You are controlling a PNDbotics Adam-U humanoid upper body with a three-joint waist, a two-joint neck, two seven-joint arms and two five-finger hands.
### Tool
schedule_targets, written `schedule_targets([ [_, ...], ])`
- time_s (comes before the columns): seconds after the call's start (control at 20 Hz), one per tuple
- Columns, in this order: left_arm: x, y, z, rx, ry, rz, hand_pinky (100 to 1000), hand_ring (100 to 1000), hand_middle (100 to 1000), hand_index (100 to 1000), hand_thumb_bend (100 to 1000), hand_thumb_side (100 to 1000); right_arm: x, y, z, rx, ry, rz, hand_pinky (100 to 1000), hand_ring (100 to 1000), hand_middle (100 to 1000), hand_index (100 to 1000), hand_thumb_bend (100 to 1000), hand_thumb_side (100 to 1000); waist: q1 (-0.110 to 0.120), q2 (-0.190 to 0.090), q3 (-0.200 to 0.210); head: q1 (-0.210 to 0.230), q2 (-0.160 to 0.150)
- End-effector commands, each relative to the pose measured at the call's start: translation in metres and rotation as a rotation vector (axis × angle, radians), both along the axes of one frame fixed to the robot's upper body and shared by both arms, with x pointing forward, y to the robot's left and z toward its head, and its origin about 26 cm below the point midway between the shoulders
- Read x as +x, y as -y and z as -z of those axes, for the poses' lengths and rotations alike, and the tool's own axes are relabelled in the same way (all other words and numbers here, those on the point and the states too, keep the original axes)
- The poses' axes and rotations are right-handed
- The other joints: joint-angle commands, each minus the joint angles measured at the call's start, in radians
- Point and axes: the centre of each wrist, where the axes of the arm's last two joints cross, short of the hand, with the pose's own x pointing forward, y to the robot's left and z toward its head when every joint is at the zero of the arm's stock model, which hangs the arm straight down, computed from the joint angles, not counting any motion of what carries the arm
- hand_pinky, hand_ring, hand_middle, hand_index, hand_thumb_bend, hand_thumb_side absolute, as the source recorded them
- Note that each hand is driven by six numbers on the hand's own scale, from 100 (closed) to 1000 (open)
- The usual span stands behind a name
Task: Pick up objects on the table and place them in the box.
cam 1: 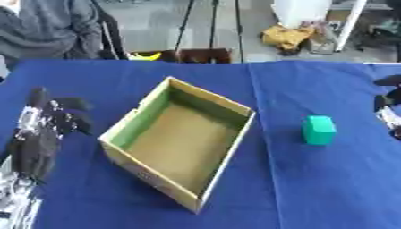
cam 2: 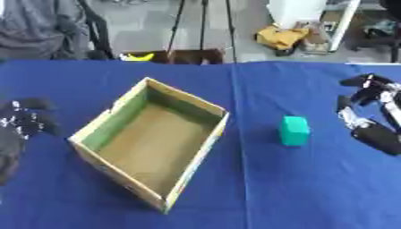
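A: Right hand (cam 2: 368, 120) is seen at the right edge of the table (cam 2: 258, 192), fingers spread apart and mostly straight, nothing held. Left hand (cam 1: 43, 134) is parked at the left side, beside the box (cam 1: 235, 109); its fingers look relaxed, nothing held either.

B: Risk from here?

A: The green block (cam 2: 294, 130) could be pushed away if the right hand is brought in low from the side; it rests flat, so tipping is judged unlikely. A carry that is kept too low could also catch the box's near wall, and the box would be shifted.

B: Block position relative to the hand?

A: It is found just left of the right hand, apart from it, not touched. It sits between that hand and the box, outside the box, on the blue cloth. The box looks empty.
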Motion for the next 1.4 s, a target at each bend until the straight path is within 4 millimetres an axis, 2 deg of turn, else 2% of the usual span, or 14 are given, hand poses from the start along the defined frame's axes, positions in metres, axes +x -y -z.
schedule_targets([
  [0.05, 0.0, -0.003, -0.008, 0.014, 0.024, -0.004, 514, 537, 611, 706, 412, 989, -0.001, 0.005, -0.018, -0.049, 0.031, -0.001, 606, 656, 780, 850, 100, 717, -0.002, -0.012, 0.0, -0.002, -0.013],
  [0.15, 0.0, -0.003, -0.008, 0.015, 0.024, -0.004, 514, 537, 611, 706, 412, 989, 0.001, 0.006, -0.018, -0.076, 0.004, 0.003, 620, 672, 790, 859, 100, 709, -0.003, -0.012, 0.001, -0.002, -0.015],
  [0.25, 0.0, -0.003, -0.008, 0.017, 0.023, -0.003, 514, 537, 611, 706, 411, 990, 0.003, 0.008, -0.016, -0.117, -0.042, 0.003, 706, 772, 846, 900, 100, 684, -0.004, -0.012, 0.002, -0.004, -0.017],
  [0.35, 0.0, -0.003, -0.008, 0.02, 0.022, -0.001, 514, 537, 611, 706, 411, 990, 0.007, 0.011, -0.014, -0.179, -0.091, -0.006, 744, 809, 857, 907, 109, 691, -0.006, -0.012, 0.004, -0.007, -0.019],
  [0.45, 0.001, -0.003, -0.008, 0.022, 0.021, 0.001, 514, 537, 611, 706, 411, 990, 0.012, 0.014, -0.012, -0.235, -0.144, -0.017, 789, 851, 885, 924, 201, 728, -0.008, -0.013, 0.005, -0.009, -0.019],
  [0.55, 0.001, -0.003, -0.008, 0.024, 0.02, 0.004, 514, 537, 611, 706, 410, 991, 0.018, 0.019, -0.014, -0.269, -0.188, -0.026, 817, 882, 901, 932, 268, 726, -0.009, -0.014, 0.006, -0.01, -0.02],
  [0.75, 0.0, -0.003, -0.007, 0.03, 0.013, 0.007, 514, 537, 612, 706, 409, 991, 0.031, 0.025, -0.03, -0.354, -0.237, -0.036, 836, 910, 912, 933, 315, 725, -0.009, -0.018, 0.009, -0.018, -0.02],
  [0.95, 0.0, -0.002, -0.006, 0.034, 0.011, 0.017, 515, 537, 612, 706, 409, 991, 0.048, 0.025, -0.037, -0.419, -0.297, -0.042, 844, 923, 917, 932, 346, 730, -0.009, -0.022, 0.014, -0.026, -0.022],
  [1.4, 0.001, -0.001, -0.007, 0.044, 0.011, 0.032, 514, 537, 612, 706, 408, 991, 0.087, 0.01, -0.029, -0.488, -0.448, -0.042, 846, 934, 926, 931, 359, 703, -0.012, -0.025, 0.032, -0.045, -0.03],
])
